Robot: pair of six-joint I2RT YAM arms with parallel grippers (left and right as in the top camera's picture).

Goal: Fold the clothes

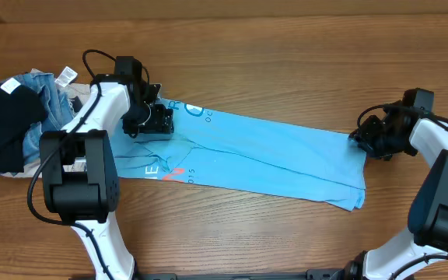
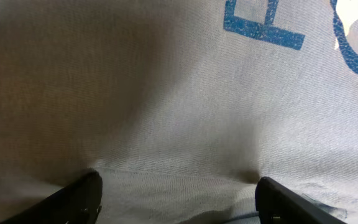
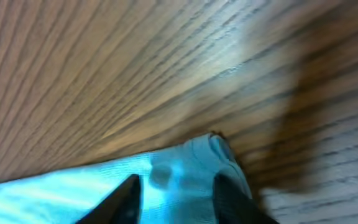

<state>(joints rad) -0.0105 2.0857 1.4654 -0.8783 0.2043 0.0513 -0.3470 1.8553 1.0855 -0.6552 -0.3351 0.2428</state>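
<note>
Black fingers of the right gripper (image 3: 176, 190) were parted over the far corner of the T-shirt (image 1: 271, 152). The left gripper (image 2: 176, 193) was spread wide above its printed end. The garment lay lengthwise across the table (image 1: 286, 47) between them, each arm nearest its own end.

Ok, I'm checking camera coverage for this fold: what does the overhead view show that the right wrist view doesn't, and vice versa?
Only overhead: the whole T-shirt lying as a long strip, the left gripper down on its printed end, and a pile of other clothes at the left edge of the table. Only right wrist: a close look at the T-shirt's bunched corner, with the right gripper parted over it. Both: the light-blue T-shirt and the wooden table.
</note>
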